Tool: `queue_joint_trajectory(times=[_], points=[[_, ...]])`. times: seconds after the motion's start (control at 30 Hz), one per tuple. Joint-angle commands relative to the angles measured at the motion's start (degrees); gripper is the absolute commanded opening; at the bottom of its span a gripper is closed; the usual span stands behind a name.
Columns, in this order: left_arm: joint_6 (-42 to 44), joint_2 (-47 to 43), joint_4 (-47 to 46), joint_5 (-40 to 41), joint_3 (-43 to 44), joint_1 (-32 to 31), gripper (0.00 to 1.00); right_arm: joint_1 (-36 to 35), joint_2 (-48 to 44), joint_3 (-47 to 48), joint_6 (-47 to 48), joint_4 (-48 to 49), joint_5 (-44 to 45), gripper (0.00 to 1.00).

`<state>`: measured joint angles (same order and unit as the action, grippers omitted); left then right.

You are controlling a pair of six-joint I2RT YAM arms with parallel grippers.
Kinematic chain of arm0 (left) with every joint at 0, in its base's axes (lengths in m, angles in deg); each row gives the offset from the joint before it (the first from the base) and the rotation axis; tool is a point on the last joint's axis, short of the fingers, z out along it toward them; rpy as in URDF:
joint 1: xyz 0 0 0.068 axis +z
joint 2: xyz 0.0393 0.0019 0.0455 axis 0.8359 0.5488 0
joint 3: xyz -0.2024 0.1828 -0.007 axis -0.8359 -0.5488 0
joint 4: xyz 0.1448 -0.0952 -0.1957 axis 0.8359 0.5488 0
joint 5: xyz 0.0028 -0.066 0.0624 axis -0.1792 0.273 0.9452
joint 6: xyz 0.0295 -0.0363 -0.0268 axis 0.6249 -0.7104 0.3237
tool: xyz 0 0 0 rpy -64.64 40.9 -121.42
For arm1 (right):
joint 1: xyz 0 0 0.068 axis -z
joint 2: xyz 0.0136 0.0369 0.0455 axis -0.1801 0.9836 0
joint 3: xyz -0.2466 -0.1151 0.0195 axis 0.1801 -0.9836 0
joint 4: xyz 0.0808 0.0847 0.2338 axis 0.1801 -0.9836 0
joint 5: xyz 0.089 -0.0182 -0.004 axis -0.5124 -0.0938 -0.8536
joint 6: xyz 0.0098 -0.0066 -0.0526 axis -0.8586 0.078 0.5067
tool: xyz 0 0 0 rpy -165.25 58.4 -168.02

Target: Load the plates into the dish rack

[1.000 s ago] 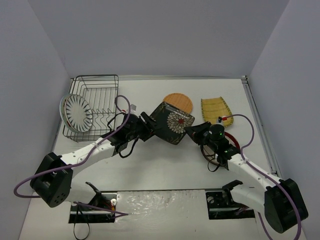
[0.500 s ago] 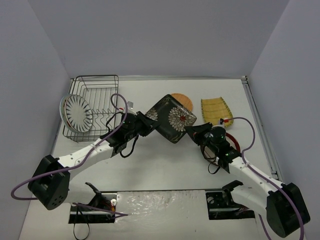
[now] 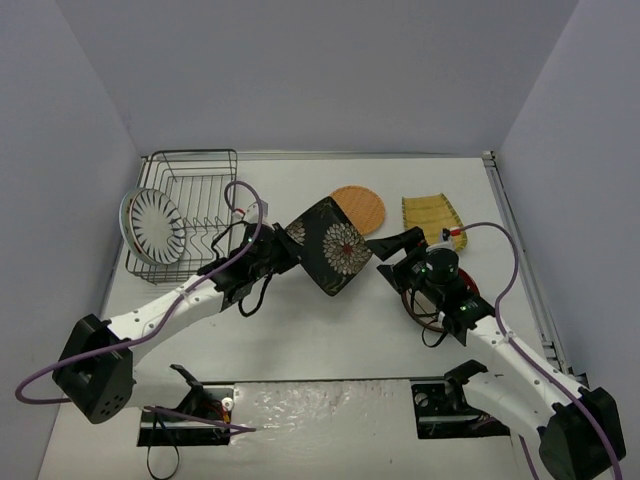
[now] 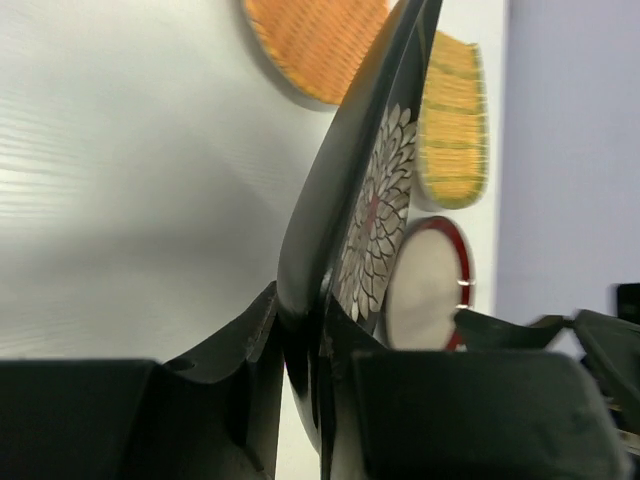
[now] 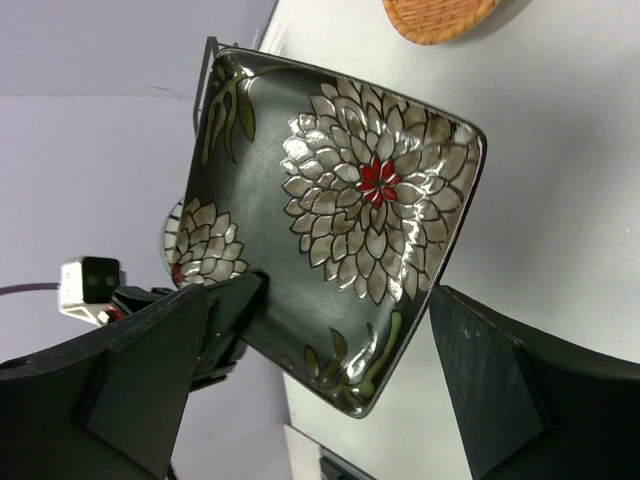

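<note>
The square plate [image 3: 330, 245] handed over, ready for racking.
Its rim is pinched in the left gripper [image 3: 288, 251], tilted above the table near the dish rack [image 3: 190, 158]; the right gripper [image 3: 396, 255] has been opened wide.

The work place is a white table [image 3: 330, 340] with a smooth, matt top. Three plain walls close it like a box: a back wall [image 3: 320, 70], a left wall [image 3: 50, 200] and a right wall [image 3: 590, 150]. All three have the same pale grey-lilac colour and carry no marks. Along the right edge of the table runs a thin metal rail [image 3: 509, 215], just beside the right wall. At the near edge lies a shiny grey strip [image 3: 330, 405] which reflects the light. The light is even and soft, and the shadows on the table are weak. No window is in view.
</note>
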<state>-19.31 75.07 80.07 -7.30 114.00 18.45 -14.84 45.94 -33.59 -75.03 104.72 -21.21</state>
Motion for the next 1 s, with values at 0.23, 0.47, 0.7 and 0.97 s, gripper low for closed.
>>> queue_joint_trajectory(times=[0.23, 0.47, 0.7, 0.97], points=[[33.2, -11.6, 17.3, 12.9, 26.3, 8.5, 0.0, 1.7, 1.3, 12.7, 19.9, -14.3, 0.6, 0.94], [46.3, -8.9, 30.3, 9.4, 38.9, 23.8, 0.0, 4.3, 4.4, 16.3, 26.8, -14.8, -4.9, 0.94], [52.0, -7.1, 26.0, 9.4, 38.1, 35.8, 0.0, 8.2, 7.5, 17.5, 30.2, -14.7, -10.8, 0.94], [57.2, -4.6, 8.7, 12.6, 30.4, 40.8, 0.0, 11.1, 8.9, 17.6, 33.1, -14.7, -15.0, 0.94]])
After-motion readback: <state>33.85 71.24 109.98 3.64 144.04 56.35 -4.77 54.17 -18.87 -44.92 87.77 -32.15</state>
